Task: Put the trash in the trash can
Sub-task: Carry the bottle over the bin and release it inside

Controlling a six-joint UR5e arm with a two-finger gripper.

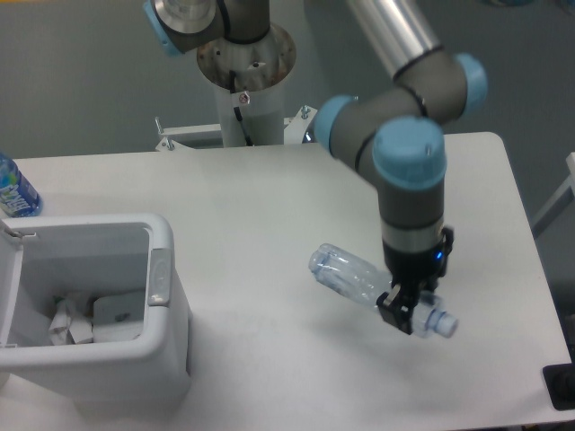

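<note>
The pincer [406,310] is clamped on the neck end of the clear bottle [359,278], close to its cap. The bottle lies slanted, base toward the bin [162,332] and slightly higher, cap pointing away from the bin and lower. It is lifted well off the white surface [269,206]. The bin stands well apart from the bottle, at the surface's near edge, lid open; crumpled whitish scraps [72,325] lie in its bottom. A blue-labelled bottle [13,189] stands behind the bin, at the far side of it from the arm.
</note>
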